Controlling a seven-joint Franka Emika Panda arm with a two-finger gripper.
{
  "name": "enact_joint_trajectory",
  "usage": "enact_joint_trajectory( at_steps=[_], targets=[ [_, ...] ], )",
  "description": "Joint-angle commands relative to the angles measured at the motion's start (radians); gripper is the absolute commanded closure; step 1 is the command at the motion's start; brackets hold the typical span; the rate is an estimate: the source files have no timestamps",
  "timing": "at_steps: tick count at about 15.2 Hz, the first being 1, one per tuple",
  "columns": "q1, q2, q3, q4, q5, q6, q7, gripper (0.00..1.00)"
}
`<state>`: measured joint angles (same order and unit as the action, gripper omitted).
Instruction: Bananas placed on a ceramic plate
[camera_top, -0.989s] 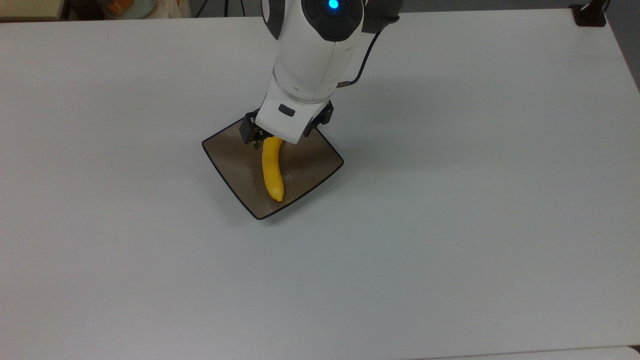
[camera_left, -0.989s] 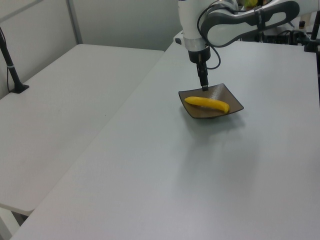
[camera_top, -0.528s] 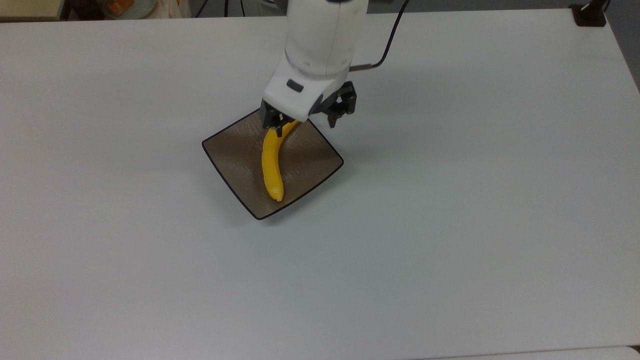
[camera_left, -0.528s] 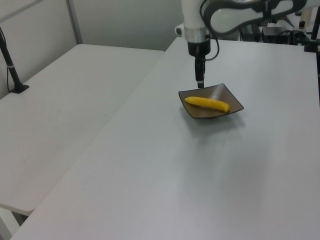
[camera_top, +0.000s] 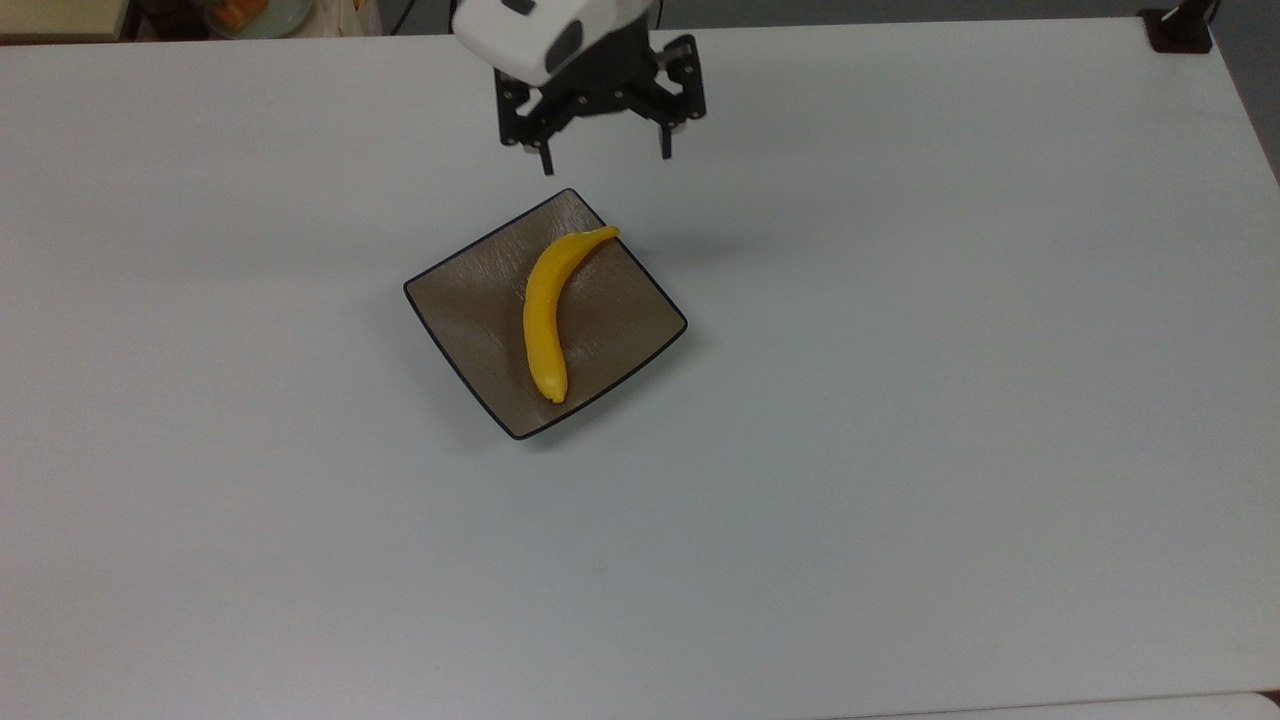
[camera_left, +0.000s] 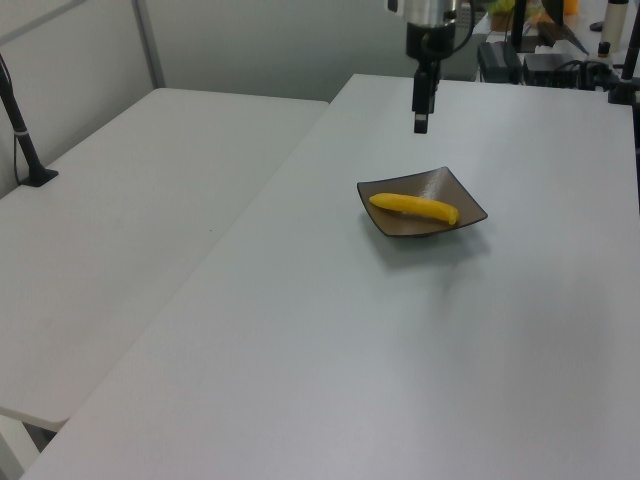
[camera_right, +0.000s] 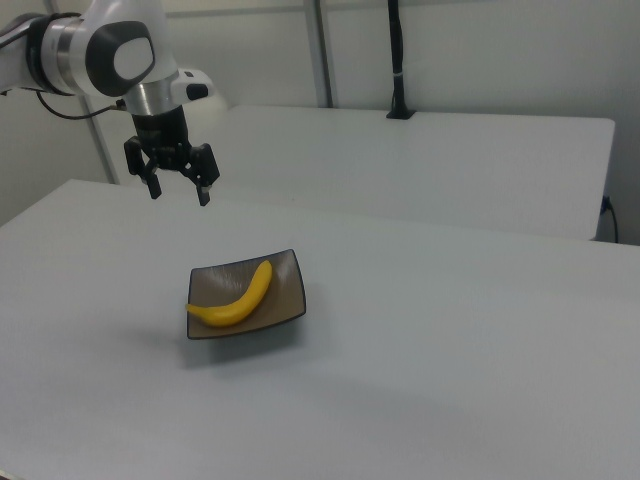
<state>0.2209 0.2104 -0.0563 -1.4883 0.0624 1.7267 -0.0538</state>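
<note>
Banana (camera_top: 545, 310): lay across the brown ceramic plate (camera_top: 460, 310) on the white table (camera_top: 900, 400). Gripper (camera_top: 605, 160): hung empty above the plate, fingers wide in the top view; edge-on in the left view (camera_left: 421, 125).

A Franka Panda arm (camera_right: 100, 45) in glossy white shells, with dark grey rounded joint caps and a silver metal ring at the wrist. A thin black cable loops beside the upper links in the right view. The white, boxy hand housing carries small dark oval insets in the top view. Beneath it sits the black gripper (camera_top: 605, 157), an angular bracket ending in two slim black fingers (camera_right: 203, 193).
</note>
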Motion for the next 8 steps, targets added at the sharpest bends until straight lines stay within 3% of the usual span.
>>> enact_joint_trajectory(
  at_steps=[1, 4, 8],
  targets=[
    [-0.047, -0.164, 0.004, -0.208, 0.024, 0.004, -0.049, 0.0],
    [-0.087, -0.195, 0.018, -0.244, 0.065, 0.007, -0.06, 0.0],
    [-0.173, -0.2, 0.099, -0.239, 0.08, 0.014, -0.06, 0.0]
  ],
)
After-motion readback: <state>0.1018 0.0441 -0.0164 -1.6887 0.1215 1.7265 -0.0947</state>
